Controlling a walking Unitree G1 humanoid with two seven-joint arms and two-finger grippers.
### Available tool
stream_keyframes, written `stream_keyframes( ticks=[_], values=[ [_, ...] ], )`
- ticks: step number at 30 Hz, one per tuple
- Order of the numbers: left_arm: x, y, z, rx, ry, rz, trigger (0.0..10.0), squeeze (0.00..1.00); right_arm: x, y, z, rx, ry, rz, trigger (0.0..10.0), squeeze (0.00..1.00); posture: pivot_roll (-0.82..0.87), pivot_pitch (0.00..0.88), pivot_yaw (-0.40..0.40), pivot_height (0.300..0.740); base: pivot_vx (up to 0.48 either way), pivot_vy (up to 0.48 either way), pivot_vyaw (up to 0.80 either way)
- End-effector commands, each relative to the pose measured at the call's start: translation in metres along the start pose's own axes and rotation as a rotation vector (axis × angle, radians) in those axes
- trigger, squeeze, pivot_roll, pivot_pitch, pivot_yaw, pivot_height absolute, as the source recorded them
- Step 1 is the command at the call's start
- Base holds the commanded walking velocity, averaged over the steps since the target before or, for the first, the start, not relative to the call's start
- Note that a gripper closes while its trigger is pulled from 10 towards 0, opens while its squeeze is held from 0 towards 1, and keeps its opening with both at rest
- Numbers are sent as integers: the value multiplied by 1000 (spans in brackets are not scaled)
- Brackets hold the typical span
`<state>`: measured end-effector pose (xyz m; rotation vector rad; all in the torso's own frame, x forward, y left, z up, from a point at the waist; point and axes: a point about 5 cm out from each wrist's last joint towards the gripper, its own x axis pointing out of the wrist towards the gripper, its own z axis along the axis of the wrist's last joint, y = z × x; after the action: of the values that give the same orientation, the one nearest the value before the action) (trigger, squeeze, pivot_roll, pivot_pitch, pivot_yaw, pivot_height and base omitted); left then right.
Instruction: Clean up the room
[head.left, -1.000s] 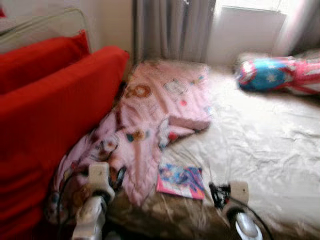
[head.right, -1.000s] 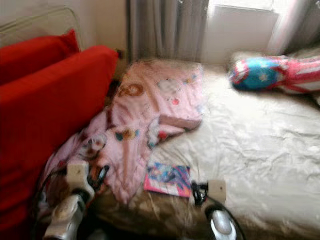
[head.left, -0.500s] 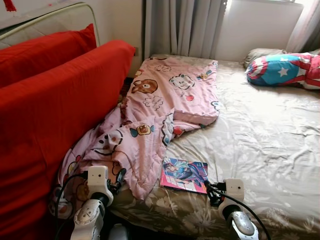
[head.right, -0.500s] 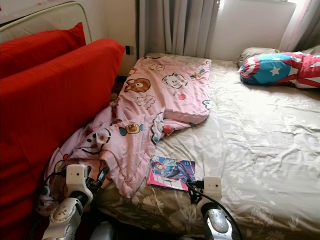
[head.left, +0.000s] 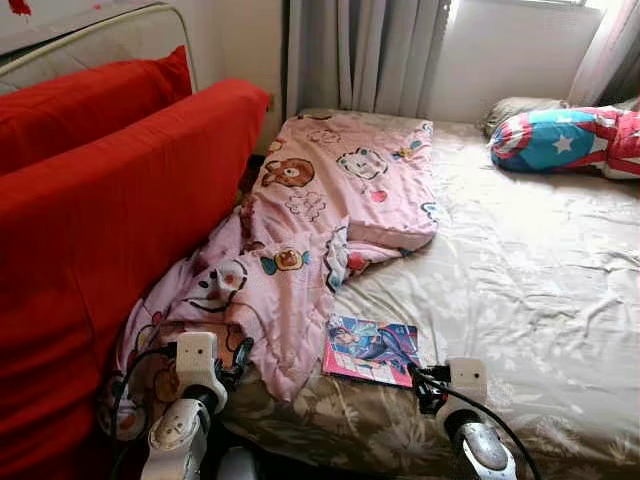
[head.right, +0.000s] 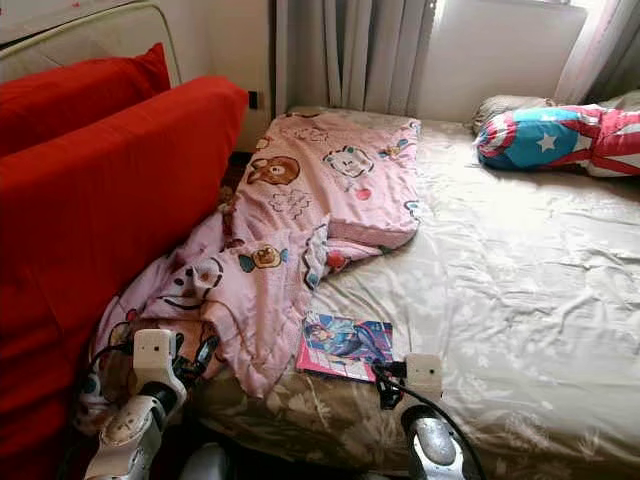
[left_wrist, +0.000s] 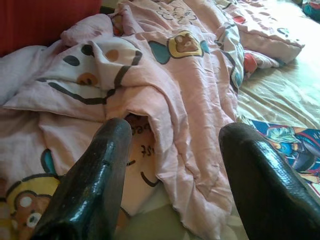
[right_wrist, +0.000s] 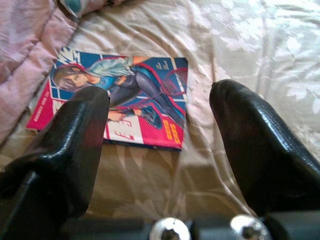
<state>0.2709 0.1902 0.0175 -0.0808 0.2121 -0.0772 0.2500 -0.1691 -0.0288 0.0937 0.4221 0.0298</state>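
1. Red cushions (head.left: 110, 200) stand propped against the bed's left side, and the pink cartoon-print blanket (head.left: 300, 240) is crumpled against them, its lower end spilling off the mattress edge. That slumped heap reads as the main untidy thing to straighten.
2. The left gripper (left_wrist: 172, 175) hovers just over the blanket's hanging corner with its fingers spread wide and nothing between them, placed, I judge, for a pinch on the fabric.
3. A comic book (head.left: 372, 350) lies flat on the beige floral sheet (head.left: 520, 270), its left edge touching the blanket's hem.
4. The right gripper (right_wrist: 160, 150) sits just short of the book's near edge, fingers wide apart and empty, lined up to take it.
5. A star-patterned pillow (head.left: 560, 138) rests far off at the right, near the window.
6. Against half a second ago, the view has tipped very slightly; both grippers and all the bedding lie as they did.
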Motion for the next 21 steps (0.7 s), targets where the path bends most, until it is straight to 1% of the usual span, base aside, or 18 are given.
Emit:
stream_keyframes(
  ticks=[1,6,13,16,20,21],
  values=[
    [1,-1,3,2,-8,-7,10000,0,2,0,4,-3,-16,1,10000,0,22,0,-61,630,289,0,0],
    [1,-1,3,2,-9,-6,10000,0,2,0,4,-4,-7,4,10000,0,25,0,-65,630,316,0,0],
    [-1,3,2,2,-5,8,10000,0,2,2,2,-5,6,12,10000,0,28,6,-66,630,334,0,0],
    [-1,3,1,3,-3,11,10000,0,2,4,-1,-18,34,15,10000,0,28,11,-66,630,341,0,0],
    [-1,3,1,2,-3,12,10000,0,2,4,0,-21,18,14,10000,0,27,14,-66,608,342,0,0],
    [-1,3,1,2,-3,12,10000,0,2,4,0,-12,12,12,10000,0,28,15,-67,608,337,0,0]
  ],
)
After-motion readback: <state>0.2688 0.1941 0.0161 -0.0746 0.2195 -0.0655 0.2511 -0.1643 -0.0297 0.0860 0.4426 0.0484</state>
